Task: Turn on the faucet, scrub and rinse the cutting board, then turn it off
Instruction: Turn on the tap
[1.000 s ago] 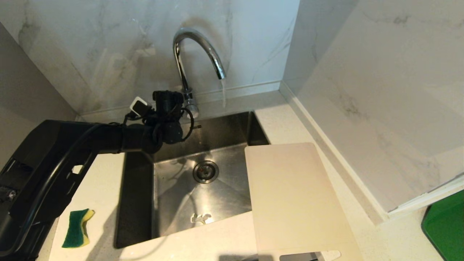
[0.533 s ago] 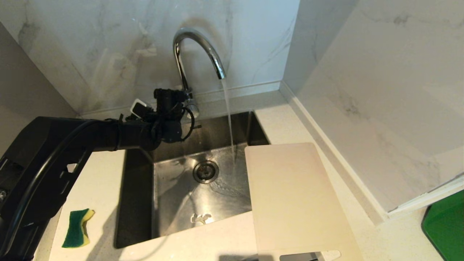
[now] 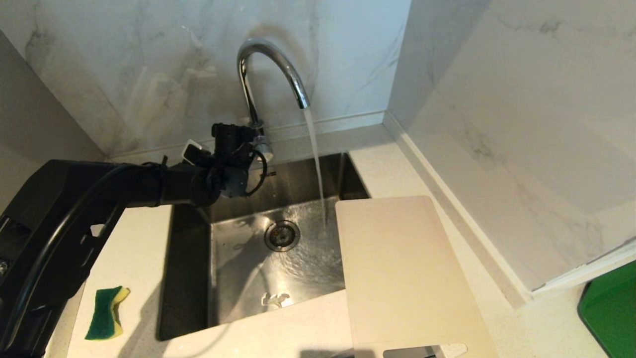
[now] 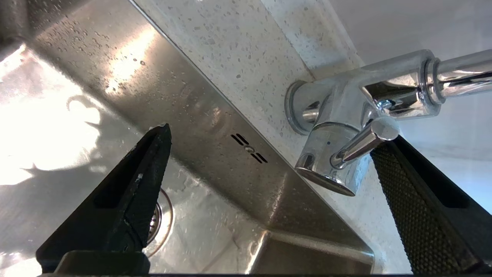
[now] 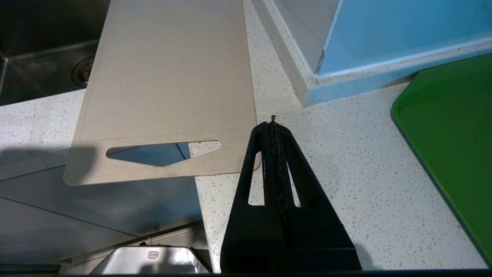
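The chrome faucet arches over the sink, and a steady stream of water falls from its spout to the sink floor beside the cutting board. My left gripper is at the faucet's base and open. In the left wrist view the thin lever lies against the tip of one finger, while the other finger hangs over the basin. The cream cutting board lies flat across the sink's right edge and the counter, its slot handle overhanging the front edge. My right gripper is shut and empty beside that end.
A green and yellow sponge lies on the counter left of the steel sink. A drain sits mid-basin. A bright green tray is at the far right. Marble walls close the back and right.
The water has grown from a short trickle at the spout to a full stream reaching the sink floor. My left wrist has turned a little at the faucet's base.
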Robot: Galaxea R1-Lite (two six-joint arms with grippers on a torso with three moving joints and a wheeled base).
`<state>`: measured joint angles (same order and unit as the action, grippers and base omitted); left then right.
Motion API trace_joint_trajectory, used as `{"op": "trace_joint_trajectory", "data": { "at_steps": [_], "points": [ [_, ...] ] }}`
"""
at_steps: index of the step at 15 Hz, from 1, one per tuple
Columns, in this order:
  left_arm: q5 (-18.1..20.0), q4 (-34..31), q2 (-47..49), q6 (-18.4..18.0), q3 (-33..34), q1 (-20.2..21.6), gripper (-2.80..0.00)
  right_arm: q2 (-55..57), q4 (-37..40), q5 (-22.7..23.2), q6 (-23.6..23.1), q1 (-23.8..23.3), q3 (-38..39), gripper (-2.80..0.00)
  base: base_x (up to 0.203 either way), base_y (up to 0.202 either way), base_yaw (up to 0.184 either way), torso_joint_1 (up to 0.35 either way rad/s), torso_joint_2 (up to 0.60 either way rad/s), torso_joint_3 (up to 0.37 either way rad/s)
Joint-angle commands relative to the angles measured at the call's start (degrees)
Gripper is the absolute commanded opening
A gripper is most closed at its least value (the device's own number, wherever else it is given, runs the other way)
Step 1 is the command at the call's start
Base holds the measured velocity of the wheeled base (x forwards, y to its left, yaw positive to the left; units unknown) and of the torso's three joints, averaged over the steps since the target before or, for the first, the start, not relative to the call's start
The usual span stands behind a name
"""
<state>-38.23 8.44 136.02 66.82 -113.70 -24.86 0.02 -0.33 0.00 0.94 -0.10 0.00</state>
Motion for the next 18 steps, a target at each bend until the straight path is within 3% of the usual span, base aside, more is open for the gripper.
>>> {"op": "trace_joint_trajectory", "data": {
  "at_steps": [1,6,9,18],
  "points": [
    [0.17,0.18,0.21,0.33,-0.03,-0.02,0.00,-0.02,-0.02,0.00,0.03,0.01,0.05,-2.80,0.000,0.000,0.000,0.000,0.00,0.000],
    [1.47,-1.29,0.21,0.58,0.06,-0.28,0.00,-0.02,-0.02,0.00,0.03,0.01,0.00,-2.80,0.000,0.000,0.000,0.000,0.00,0.000],
    [3.76,-3.55,-0.85,2.56,0.59,-0.45,0.00,-0.02,-0.02,0.00,0.03,0.01,0.00,-2.80,0.000,0.000,0.000,0.000,0.00,0.000],
    [5.27,-3.36,-3.68,2.64,1.67,-0.90,0.00,-0.02,-0.02,0.00,0.03,0.01,0.07,-2.80,0.000,0.000,0.000,0.000,0.00,0.000]
  ]
}}
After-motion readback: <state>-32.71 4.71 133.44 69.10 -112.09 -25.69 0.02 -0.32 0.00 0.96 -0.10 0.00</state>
